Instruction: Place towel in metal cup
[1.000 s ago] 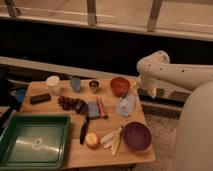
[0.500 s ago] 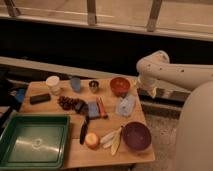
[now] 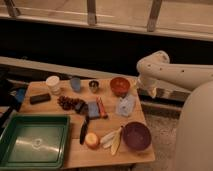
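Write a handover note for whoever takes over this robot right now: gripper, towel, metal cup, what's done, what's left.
Gripper: open, holding nothing, pointing down near the table's back right corner, just right of the orange bowl.
Towel: lying on the table in front of the orange bowl, apart from the gripper.
Metal cup: upright in the back row, between the blue cup and the orange bowl; no towel in it.
Done: nothing yet.
Left: bring the gripper to the towel, grasp it, carry it left to the metal cup and put it in.
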Robot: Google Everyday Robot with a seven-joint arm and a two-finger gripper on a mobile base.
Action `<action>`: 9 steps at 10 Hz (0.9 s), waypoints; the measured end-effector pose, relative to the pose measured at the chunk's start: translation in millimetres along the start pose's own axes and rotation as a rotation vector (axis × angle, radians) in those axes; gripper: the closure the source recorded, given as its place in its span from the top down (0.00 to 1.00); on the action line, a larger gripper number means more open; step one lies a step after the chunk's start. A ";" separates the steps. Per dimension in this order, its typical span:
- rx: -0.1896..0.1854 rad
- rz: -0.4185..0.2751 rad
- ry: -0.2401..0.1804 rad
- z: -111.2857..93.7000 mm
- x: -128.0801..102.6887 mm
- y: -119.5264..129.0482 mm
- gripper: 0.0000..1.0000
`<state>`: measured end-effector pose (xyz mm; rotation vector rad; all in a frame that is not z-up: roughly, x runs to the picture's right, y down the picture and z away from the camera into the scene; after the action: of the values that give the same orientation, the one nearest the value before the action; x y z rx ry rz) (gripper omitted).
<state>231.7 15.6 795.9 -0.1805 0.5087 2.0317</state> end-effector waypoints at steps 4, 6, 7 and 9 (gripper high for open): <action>0.000 0.000 0.000 0.1 0.0 -0.2 0.77; 0.000 0.000 0.000 0.1 0.0 -0.1 0.77; 0.000 0.000 0.000 0.1 0.0 -0.2 0.77; -0.001 -0.008 0.000 0.6 0.8 0.3 0.77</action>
<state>231.0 16.3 796.2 -0.1830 0.5070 2.0245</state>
